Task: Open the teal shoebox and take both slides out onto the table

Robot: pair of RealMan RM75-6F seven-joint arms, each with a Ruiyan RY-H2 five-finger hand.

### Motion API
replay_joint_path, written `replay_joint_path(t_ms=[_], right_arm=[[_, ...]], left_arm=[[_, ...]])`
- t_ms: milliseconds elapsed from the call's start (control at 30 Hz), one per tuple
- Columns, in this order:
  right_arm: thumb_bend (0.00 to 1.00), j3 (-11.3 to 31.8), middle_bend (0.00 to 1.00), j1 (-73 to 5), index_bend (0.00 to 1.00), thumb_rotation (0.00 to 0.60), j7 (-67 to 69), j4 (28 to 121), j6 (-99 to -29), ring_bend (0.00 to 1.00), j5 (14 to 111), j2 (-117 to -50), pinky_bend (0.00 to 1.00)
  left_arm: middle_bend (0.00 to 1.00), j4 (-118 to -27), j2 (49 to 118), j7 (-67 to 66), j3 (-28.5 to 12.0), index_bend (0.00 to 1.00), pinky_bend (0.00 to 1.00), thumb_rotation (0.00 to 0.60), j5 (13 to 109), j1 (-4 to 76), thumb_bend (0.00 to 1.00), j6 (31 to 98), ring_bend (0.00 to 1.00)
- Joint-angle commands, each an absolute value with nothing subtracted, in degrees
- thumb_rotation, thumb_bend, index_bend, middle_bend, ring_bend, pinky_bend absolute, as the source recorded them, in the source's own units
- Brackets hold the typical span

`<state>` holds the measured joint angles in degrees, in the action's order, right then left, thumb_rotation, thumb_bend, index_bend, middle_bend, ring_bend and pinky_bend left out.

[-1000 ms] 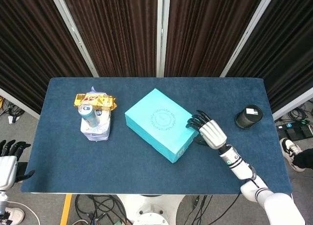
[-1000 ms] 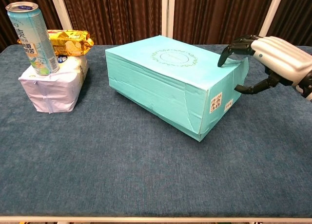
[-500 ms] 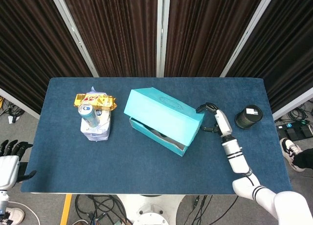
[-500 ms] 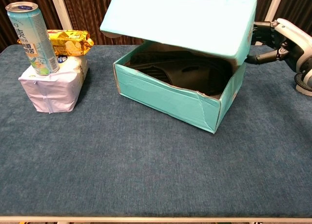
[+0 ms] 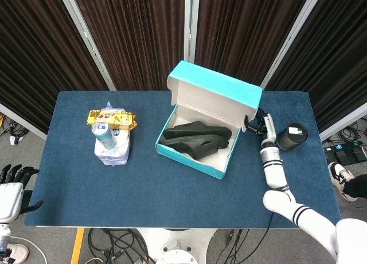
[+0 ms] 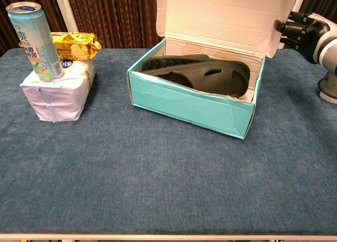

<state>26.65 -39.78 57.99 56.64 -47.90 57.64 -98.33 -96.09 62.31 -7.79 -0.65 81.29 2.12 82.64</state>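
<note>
The teal shoebox [image 5: 191, 155] [image 6: 188, 101] stands open at mid-table, its lid [image 5: 217, 90] [image 6: 221, 16] tipped up and back, white inside facing me. Two black slides [image 5: 198, 139] [image 6: 202, 72] lie side by side in it. My right hand [image 5: 257, 124] [image 6: 301, 29] hovers at the lid's right end, fingers loosely curled and touching its edge, holding nothing. Just left of the table's front left corner, above table height, my left hand [image 5: 11, 186] hovers with its fingers apart; only the head view shows it.
At the left, a drink can [image 5: 104, 132] [image 6: 33, 34] stands on a white packet [image 5: 113, 152] [image 6: 57, 91], with a yellow snack bag [image 5: 112, 119] [image 6: 75, 45] behind. A black cylinder [image 5: 291, 136] [image 6: 329, 87] sits right of my right hand.
The lid has swung from shut, through half raised, to upright behind the box, baring the slides. My right hand rose and moved back with the lid's right end. The left hand stayed put.
</note>
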Motion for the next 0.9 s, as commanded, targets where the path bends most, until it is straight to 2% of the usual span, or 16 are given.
replay_joint_path(t_ms=[33,67,100,267,367,467,633,733,800,900], right_arm=[[0.31,30.6,0.09,-42.2,0.07,0.600,51.6,55.0,-46.3,0.01,52.1,-99.6,0.00],[0.27,31.5,0.03,-42.5,0.01,0.600,50.4,54.7,-46.9,0.00,50.8,-99.9,0.00],[0.24,32.6,0.00,-42.8,0.00,0.600,48.7,54.5,-48.1,0.00,49.5,-100.1,0.00],[0.17,34.9,0.00,-43.8,0.00,0.600,41.3,51.8,-58.4,0.00,49.9,-101.5,0.00],[0.15,32.9,0.00,-43.4,0.00,0.600,38.6,50.6,-63.9,0.00,55.0,-101.0,0.00],[0.13,27.3,0.00,-41.7,0.00,0.600,35.8,51.9,-68.0,0.00,63.3,-98.2,0.00],[0.10,18.6,0.02,-39.5,0.00,0.600,31.0,64.0,-65.4,0.00,73.2,-89.1,0.00],[0.09,15.0,0.16,-39.6,0.10,0.600,24.2,71.4,-63.2,0.03,76.9,-84.8,0.03],[0.08,13.3,0.23,-40.4,0.21,0.600,19.5,75.8,-60.4,0.12,77.9,-82.7,0.12],[0.07,11.7,0.26,-41.9,0.27,0.600,14.1,80.6,-55.2,0.17,76.8,-80.9,0.26]], left_arm=[[0.18,-95.9,62.4,-7.5,-0.6,0.23,0.05,0.600,81.3,2.1,0.00,82.6,0.09],[0.18,-95.8,62.4,-7.5,-0.6,0.23,0.05,0.600,81.2,2.1,0.00,82.6,0.09],[0.18,-95.7,62.4,-7.5,-0.6,0.23,0.05,0.600,81.1,2.1,0.00,82.5,0.09],[0.18,-95.3,62.5,-7.2,-0.6,0.23,0.05,0.600,80.5,2.0,0.00,82.1,0.09],[0.18,-95.2,62.6,-7.0,-0.6,0.23,0.06,0.600,80.7,2.2,0.00,82.0,0.09],[0.18,-95.2,62.6,-7.0,-0.6,0.23,0.05,0.600,80.9,2.3,0.00,82.0,0.09],[0.18,-95.4,62.6,-7.0,-0.8,0.23,0.06,0.600,81.0,2.5,0.00,82.0,0.09],[0.18,-95.5,62.6,-7.0,-0.7,0.23,0.06,0.600,81.3,2.5,0.00,82.0,0.09],[0.18,-95.6,62.6,-6.8,-0.6,0.23,0.06,0.600,81.4,2.5,0.00,82.1,0.09],[0.18,-95.2,62.7,-6.4,-0.5,0.23,0.06,0.600,81.2,2.1,0.00,82.3,0.09]])
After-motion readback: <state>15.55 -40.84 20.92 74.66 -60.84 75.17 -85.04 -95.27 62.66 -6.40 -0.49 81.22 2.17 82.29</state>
